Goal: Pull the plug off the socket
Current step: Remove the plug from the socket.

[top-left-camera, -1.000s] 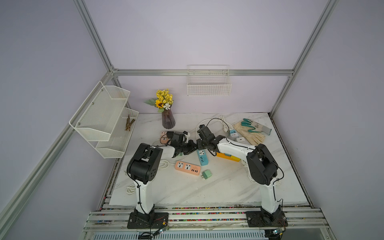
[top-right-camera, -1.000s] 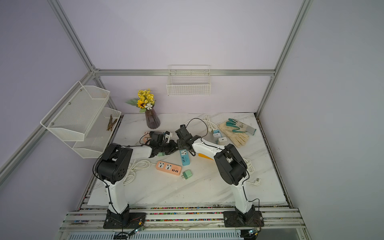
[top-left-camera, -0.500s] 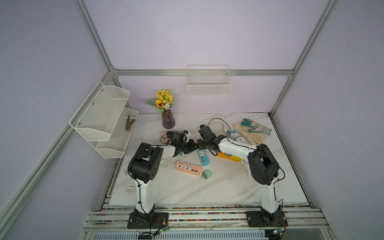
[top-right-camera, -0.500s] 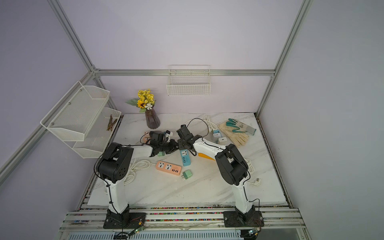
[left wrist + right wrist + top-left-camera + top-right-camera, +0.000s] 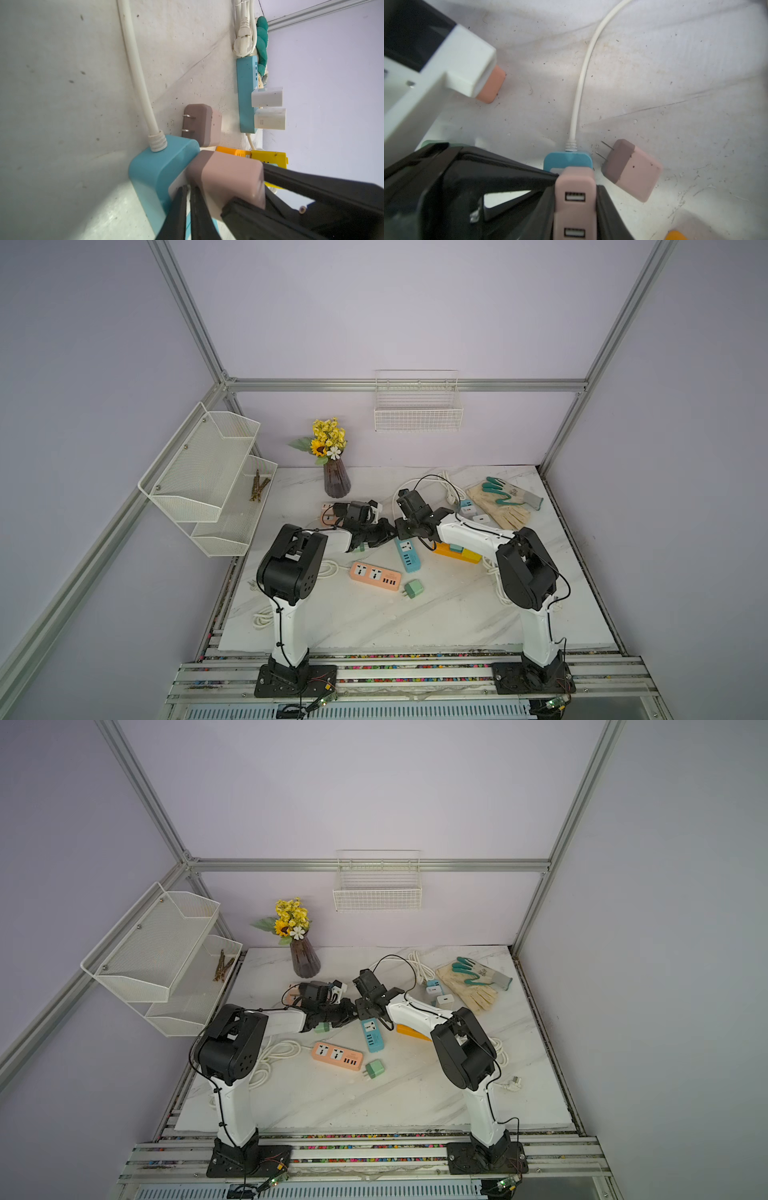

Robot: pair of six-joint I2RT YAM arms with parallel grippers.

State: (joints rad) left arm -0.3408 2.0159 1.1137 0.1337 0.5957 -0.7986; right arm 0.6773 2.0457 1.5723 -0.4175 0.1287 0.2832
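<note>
Hanging at the table's (image 5: 374, 626) nine o'clock edge is a white mesh shelf (image 5: 208, 472). A dark vase of yellow flowers (image 5: 336, 483) stands at eleven o'clock by the back wall.

The left gripper (image 5: 188, 188) reaches toward the centre. Its two fingers are drawn almost together with nothing between them, and their tips are set on the white face of the blue power strip (image 5: 158, 166), just beside the plug. That strip lies near the middle of the table, with its white cord (image 5: 581, 83) running off toward twelve o'clock.

The pink plug (image 5: 575, 207) stands at the strip's cord end, its darker end against the white face, no prongs showing. The right gripper (image 5: 576, 185) is clamped on it, one finger on each side. A second pink plug (image 5: 631, 170) lies loose on the marble just beside that cord end, prongs bare.

In a top view a peach power strip (image 5: 375, 576) lies at eight o'clock from the blue one and a green plug (image 5: 414, 588) at six o'clock, both apart from it. A yellow-orange block (image 5: 455, 552) sits at its three o'clock, partly under the right arm. At the table's two o'clock lie another blue strip (image 5: 467, 506) carrying white chargers (image 5: 482, 517), then a pair of gloves (image 5: 503, 502).
</note>
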